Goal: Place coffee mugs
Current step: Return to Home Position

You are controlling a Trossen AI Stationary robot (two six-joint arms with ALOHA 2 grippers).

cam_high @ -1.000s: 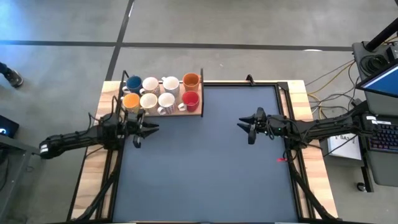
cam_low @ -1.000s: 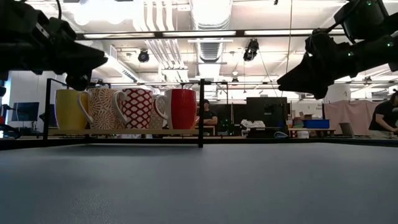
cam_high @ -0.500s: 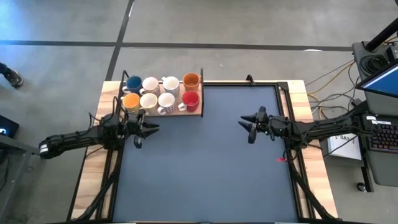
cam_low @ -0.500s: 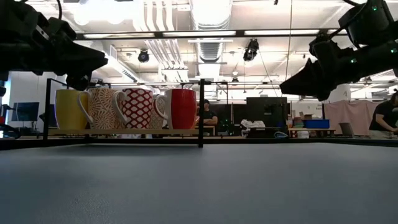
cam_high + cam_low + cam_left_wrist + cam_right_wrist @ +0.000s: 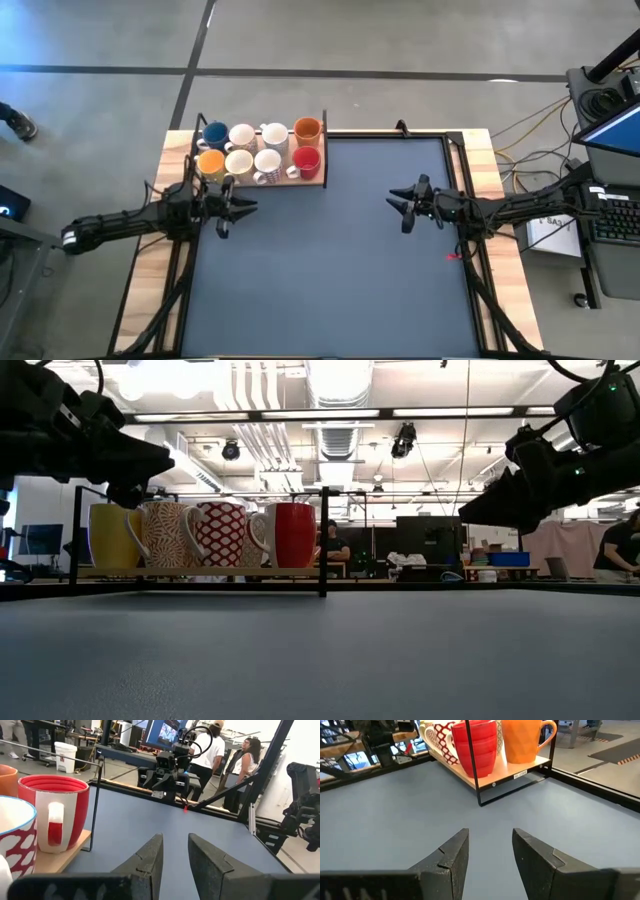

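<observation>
Eight mugs stand upright on a wooden tray with a thin black frame at the table's far left corner. The far row is blue, white, white and orange. The near row is orange, cream, patterned white and red. My left gripper hovers open just near of the tray, above the mat. My right gripper hangs open over the mat's right part, pointing toward the tray. The right wrist view shows the red mug ahead.
The dark blue mat stretches bare between the two grippers and toward the near edge. The tray's upright black post stands at its right end. A small red mark lies by the right arm. People stand in the room beyond the table.
My right gripper has drawn back slightly toward the table's right edge and sunk a little. The left arm and the mugs have kept still.
</observation>
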